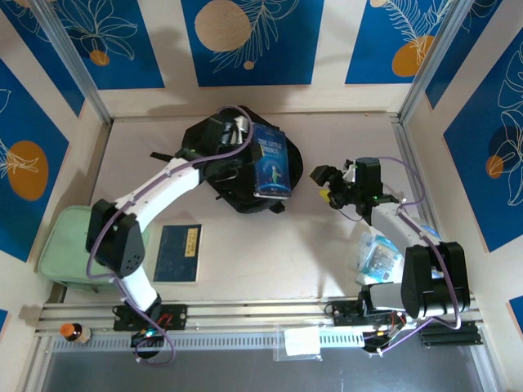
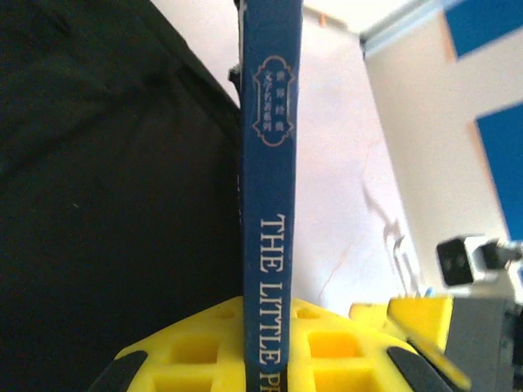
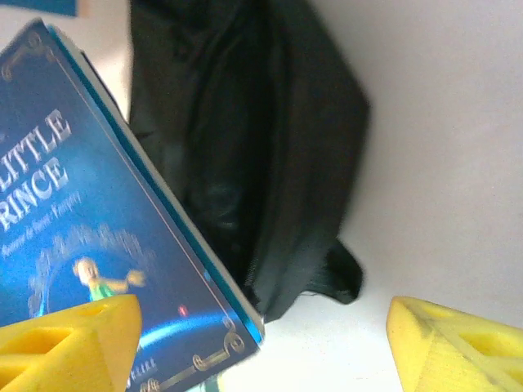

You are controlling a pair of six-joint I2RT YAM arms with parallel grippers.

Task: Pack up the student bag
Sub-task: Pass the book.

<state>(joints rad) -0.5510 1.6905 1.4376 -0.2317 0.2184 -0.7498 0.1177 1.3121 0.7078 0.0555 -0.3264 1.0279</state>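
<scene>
The student bag (image 1: pixel 237 184) is a black backpack lying in the middle of the table, its opening facing up. A blue book, "The Little Prince" (image 1: pixel 271 161), stands tilted over the bag's right side. My left gripper (image 1: pixel 245 137) is shut on the book; in the left wrist view the spine (image 2: pixel 270 188) runs up between the yellow pads (image 2: pixel 184 351), with the bag's fabric (image 2: pixel 106 188) to its left. My right gripper (image 1: pixel 327 186) stands open just right of the bag. From the right wrist, its gripper (image 3: pixel 261 351) frames the book's cover (image 3: pixel 73 204) and the bag (image 3: pixel 261 139).
A dark blue book (image 1: pixel 178 253) lies flat near the left arm's base. A mint-green plastic tray (image 1: pixel 69 245) sits at the left edge. A clear packet (image 1: pixel 380 257) lies by the right arm. A small bottle (image 1: pixel 73 331) and a white packet (image 1: pixel 301 341) rest on the front rail.
</scene>
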